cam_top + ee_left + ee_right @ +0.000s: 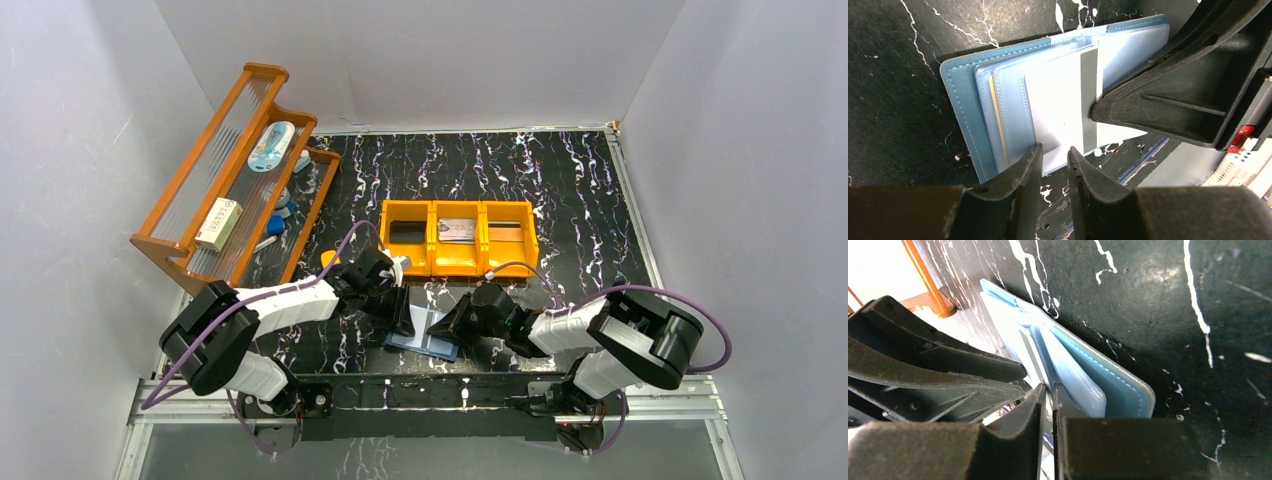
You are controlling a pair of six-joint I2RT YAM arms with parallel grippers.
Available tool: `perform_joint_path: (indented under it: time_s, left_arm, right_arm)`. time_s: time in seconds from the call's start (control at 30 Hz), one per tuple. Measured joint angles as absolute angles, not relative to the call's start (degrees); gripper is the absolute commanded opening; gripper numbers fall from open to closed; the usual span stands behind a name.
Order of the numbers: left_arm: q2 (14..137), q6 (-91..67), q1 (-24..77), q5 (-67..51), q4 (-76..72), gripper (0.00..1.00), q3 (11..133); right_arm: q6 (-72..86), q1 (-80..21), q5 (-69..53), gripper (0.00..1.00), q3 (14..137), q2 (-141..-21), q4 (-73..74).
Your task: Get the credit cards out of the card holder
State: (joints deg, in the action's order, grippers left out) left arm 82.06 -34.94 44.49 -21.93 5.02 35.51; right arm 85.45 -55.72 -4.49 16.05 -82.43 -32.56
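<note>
Top external view: the small teal-blue bifold card holder (422,342) lies spread open on the black white-veined table (560,190), near its front edge. It sits between the left gripper (402,318) and the right gripper (452,322), which close in on it from opposite sides. Behind it stands an orange plastic three-compartment bin (431,262), with a greyish flat card (458,230) lying in the middle compartment. A brown wooden tiered rack (200,190) holding small items stands at the far left.

From the left wrist, the card holder (963,100) shows its paler blue pockets fanned out. A whitish card with a grey stripe (1063,110) sticks out of them toward the camera. A thin yellow-orange card edge (999,125) peeks from a pocket further left. The left gripper (1054,152) has its jaws narrowly parted, with its tips at the whitish card's near edge. Whether they grip the card cannot be told. One dark finger (1158,100) of the right arm presses its tip onto the card's grey stripe.

From the right wrist, the card holder (1118,380) is seen edge-on with its leaves slightly raised. The right gripper (1048,390) has its jaws almost pressed together, with only a slit between them, at the leaves' edge. Whether anything is pinched there cannot be told.
</note>
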Motion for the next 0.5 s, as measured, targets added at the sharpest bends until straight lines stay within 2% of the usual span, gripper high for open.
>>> perform_joint_path:
  time_s: [0.13,0.27,0.43,0.5]
  left_arm:
    - [82.3,-35.0,44.5,-22.0,5.4,0.25,35.9]
    - [82.4,-35.3,44.5,-21.7,6.0,0.25,36.2]
    - [82.9,-35.8,44.6,-21.5,6.5,0.25,36.6]
    - [83.2,-36.0,44.7,-21.5,6.4,0.25,36.8]
  right_arm:
    - [85.1,-55.6,-5.0,0.02,15.5,-82.8,-34.5]
    - [85.1,-55.5,-5.1,0.0,15.1,-83.0,-35.7]
    - [84.9,-55.1,-5.2,0.04,13.4,-82.7,-38.1]
    - [84.9,-54.7,-5.7,0.12,12.2,-82.3,-39.6]
